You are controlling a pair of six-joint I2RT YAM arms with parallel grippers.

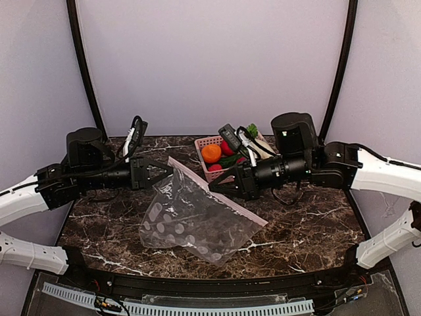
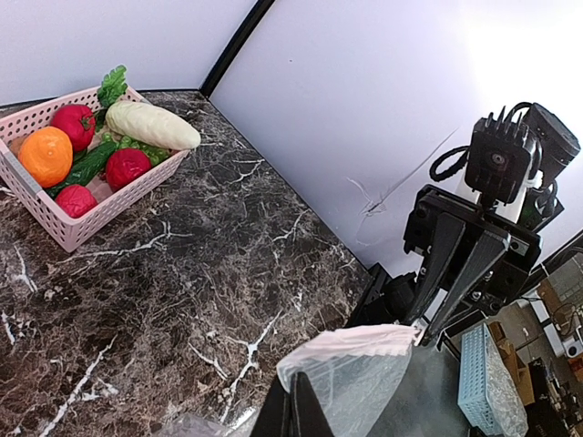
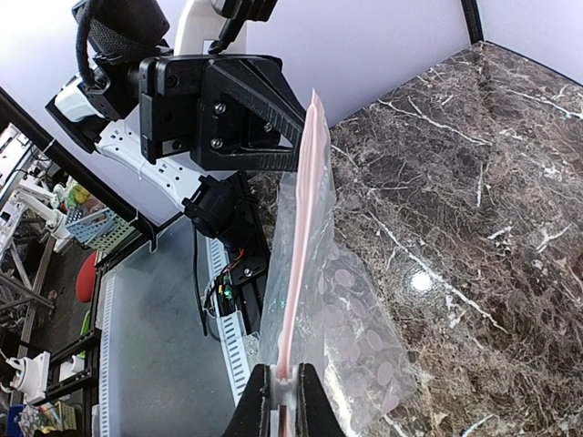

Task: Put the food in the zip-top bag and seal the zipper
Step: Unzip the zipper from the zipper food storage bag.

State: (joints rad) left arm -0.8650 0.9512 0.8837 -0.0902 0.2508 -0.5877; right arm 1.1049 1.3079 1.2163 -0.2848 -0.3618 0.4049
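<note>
Right gripper [image 3: 282, 401] and left gripper [image 3: 302, 141] both clamp the zipper [image 3: 292, 273]; pulling apart risks slipping, food [image 1: 211, 153] at one o'clock unbagged.

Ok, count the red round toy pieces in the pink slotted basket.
3 red round toy pieces: one beside the orange toy fruit, one near the long cream-white toy vegetable, one against the pink slotted plastic basket's near wall. Others may be hidden beneath.

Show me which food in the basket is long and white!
The cream-white vegetable: it is the only pale one; the others are red, orange or green.
</note>
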